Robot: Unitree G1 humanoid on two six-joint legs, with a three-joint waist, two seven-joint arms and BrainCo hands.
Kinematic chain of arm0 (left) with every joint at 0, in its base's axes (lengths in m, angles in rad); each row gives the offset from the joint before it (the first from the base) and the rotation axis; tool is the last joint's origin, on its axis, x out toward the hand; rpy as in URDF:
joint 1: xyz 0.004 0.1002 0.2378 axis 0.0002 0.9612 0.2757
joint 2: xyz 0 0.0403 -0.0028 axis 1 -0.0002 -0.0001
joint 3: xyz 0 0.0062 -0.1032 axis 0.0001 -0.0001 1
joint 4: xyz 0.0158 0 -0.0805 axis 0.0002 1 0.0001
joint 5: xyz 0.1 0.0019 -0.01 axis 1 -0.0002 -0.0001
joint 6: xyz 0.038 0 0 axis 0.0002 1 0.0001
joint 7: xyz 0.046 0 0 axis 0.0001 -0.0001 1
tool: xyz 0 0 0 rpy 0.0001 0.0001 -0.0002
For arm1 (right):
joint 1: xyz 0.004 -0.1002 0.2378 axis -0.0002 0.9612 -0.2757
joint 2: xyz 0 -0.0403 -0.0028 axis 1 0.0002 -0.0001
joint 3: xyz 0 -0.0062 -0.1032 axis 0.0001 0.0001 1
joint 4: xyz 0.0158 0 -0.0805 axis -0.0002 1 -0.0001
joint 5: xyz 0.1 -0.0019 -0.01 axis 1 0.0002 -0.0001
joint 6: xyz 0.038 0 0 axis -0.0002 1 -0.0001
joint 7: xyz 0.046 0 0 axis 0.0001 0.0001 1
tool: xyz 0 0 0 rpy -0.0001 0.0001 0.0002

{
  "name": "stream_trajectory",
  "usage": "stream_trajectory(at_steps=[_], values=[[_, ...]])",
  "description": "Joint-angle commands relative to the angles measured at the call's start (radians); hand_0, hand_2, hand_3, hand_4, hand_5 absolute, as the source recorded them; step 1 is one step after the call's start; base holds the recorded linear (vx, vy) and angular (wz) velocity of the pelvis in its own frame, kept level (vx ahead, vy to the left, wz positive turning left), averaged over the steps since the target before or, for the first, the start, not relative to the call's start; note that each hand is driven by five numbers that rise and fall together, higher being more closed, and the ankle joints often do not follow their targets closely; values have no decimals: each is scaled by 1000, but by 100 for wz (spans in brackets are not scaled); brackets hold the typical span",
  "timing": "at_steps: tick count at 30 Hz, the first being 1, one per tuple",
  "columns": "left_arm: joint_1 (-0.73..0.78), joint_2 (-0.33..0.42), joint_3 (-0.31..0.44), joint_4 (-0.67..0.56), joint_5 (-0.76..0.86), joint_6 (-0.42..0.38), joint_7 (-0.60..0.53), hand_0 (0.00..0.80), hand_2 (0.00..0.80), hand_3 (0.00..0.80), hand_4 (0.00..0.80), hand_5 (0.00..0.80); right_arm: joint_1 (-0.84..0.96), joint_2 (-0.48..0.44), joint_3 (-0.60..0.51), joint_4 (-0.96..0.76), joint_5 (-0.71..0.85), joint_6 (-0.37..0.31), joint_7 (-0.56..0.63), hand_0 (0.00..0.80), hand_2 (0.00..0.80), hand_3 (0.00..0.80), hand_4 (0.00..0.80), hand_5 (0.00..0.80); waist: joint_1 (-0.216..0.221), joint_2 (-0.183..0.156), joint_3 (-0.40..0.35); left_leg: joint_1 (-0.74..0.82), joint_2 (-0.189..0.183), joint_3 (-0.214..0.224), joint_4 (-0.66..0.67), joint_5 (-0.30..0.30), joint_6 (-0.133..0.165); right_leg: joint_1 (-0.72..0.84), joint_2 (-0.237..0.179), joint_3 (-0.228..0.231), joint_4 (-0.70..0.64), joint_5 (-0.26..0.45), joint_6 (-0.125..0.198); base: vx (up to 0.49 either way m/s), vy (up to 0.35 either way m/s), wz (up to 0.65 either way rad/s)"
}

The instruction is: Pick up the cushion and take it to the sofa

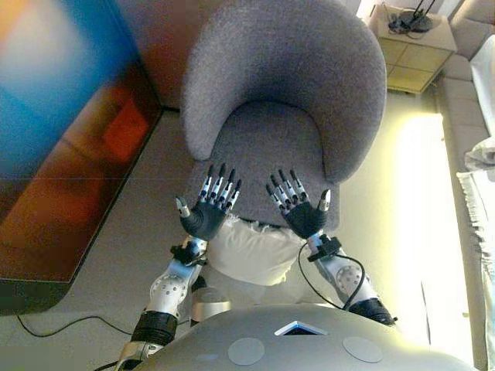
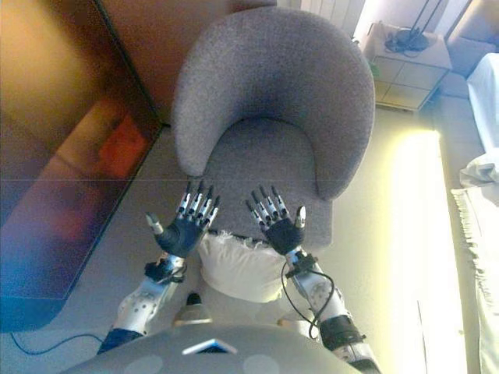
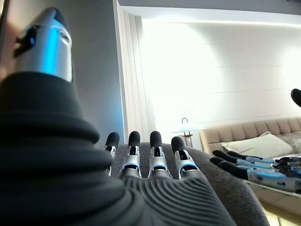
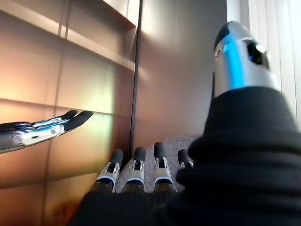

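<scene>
A white cushion (image 1: 251, 251) lies at the front edge of a grey armchair's seat (image 1: 267, 147), close to my body. My left hand (image 1: 207, 216) and right hand (image 1: 303, 216) hover side by side over the seat, just past the cushion. Both are palm up with straight, spread fingers, and neither holds anything. The cushion's near part is visible between my forearms. The left wrist view shows my left fingers (image 3: 155, 160) stretched out over the grey seat. The right wrist view shows the same for my right fingers (image 4: 141, 172).
The armchair's curved back (image 1: 286, 69) rises ahead. A dark wooden cabinet wall (image 1: 69, 170) runs along the left. A small side table (image 1: 418, 42) stands at the back right. White fabric (image 1: 481, 154) lies at the right edge. A beige sofa (image 3: 254, 136) shows in the left wrist view.
</scene>
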State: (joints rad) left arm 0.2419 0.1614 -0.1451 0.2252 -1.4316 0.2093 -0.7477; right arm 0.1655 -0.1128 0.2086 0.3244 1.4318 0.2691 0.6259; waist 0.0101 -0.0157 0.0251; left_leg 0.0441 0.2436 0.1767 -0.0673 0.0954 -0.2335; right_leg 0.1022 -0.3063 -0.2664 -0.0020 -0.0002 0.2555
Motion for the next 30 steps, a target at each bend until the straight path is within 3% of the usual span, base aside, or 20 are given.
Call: stream_trajectory(at_steps=[1, 4, 6, 8, 10, 13, 15, 18, 25, 30], values=[[-38, -1, 22, -45, -15, 2, -31, 0, 0, 0, 0, 0, -41, 23, -23, -64, -9, -9, 47, 0, 0, 0, 0, 0, 3, 5, 10, -3, 23, 35, 63, -48, 59, -55, -21, -24, 2, 80, 5, 0, 0, 0], [-38, 3, 24, -42, 2, -1, -10, 0, 0, 0, 0, 0, -43, 19, -16, -58, -5, -10, 27, 0, 0, 0, 0, 0, 4, 6, 10, 1, 23, 32, 66, -49, 57, -53, -17, -22, 1, 79, 3, 24, -11, -3], [-32, 14, 25, -30, 77, -51, 83, 0, 0, 0, 0, 0, -37, 11, -13, -55, -35, -33, -25, 0, 0, 0, 0, 0, 3, 6, 11, 1, 23, 29, 69, -51, 55, -52, -15, -20, 2, 79, 3, 35, -5, -2], [-39, 45, 25, -9, 178, -135, 242, 0, 0, 0, 0, 0, -33, -11, -7, -42, -151, -138, -142, 0, 0, 0, 0, 0, 2, 8, 14, 0, 21, 23, 72, -51, 54, -54, -14, -18, 6, 76, 2, 12, 7, -2], [-53, 83, 31, 19, 331, -233, 410, 0, 0, 0, 0, 0, -41, -48, -3, -15, -400, -295, -293, 0, 0, 0, 0, 0, -1, 9, 17, -5, 18, 14, 82, -53, 54, -58, -14, -13, 14, 73, -1, 0, 0, 0], [-75, 137, 50, 44, 566, -310, 572, 0, 0, 0, 0, 0, -52, -106, 4, 3, -626, -379, -423, 0, 0, 0, 0, 0, -5, 8, 27, -16, 16, 11, 105, -56, 53, -64, -16, -6, 27, 68, -4, 0, 0, 0], [-97, 175, 59, 76, 740, -325, 691, 0, 0, 0, 0, 0, -62, -131, -3, 36, -676, -372, -484, 0, 0, 0, 0, 0, -8, 7, 37, -32, 16, 12, 139, -61, 48, -70, -17, -1, 43, 62, -8, 0, 0, 0], [-140, 187, 51, 167, 849, -336, 730, 0, 0, 0, 0, 0, -92, -147, -9, 122, -753, -369, -563, 0, 0, 0, 0, 0, -7, 5, 51, -44, 15, 0, 172, -70, 49, -73, -25, 9, 71, 52, -8, 44, -5, 4], [-285, 183, -27, 291, 821, -416, 803, 0, 0, 0, 0, 0, -238, -197, 19, 316, -849, -435, -634, 0, 0, 0, 0, 0, 8, 19, 151, -220, 28, -71, 326, -116, 33, -235, -75, 64, 210, 25, 1, -142, 8, 7], [-446, 185, -110, 352, 786, -474, 874, 0, 0, 0, 0, 0, -422, -217, 54, 422, -780, -452, -706, 0, 0, 0, 0, 0, 8, 34, 291, -488, 23, -124, 493, -139, 31, -520, -112, 140, 402, 19, -9, -340, 30, 2]])
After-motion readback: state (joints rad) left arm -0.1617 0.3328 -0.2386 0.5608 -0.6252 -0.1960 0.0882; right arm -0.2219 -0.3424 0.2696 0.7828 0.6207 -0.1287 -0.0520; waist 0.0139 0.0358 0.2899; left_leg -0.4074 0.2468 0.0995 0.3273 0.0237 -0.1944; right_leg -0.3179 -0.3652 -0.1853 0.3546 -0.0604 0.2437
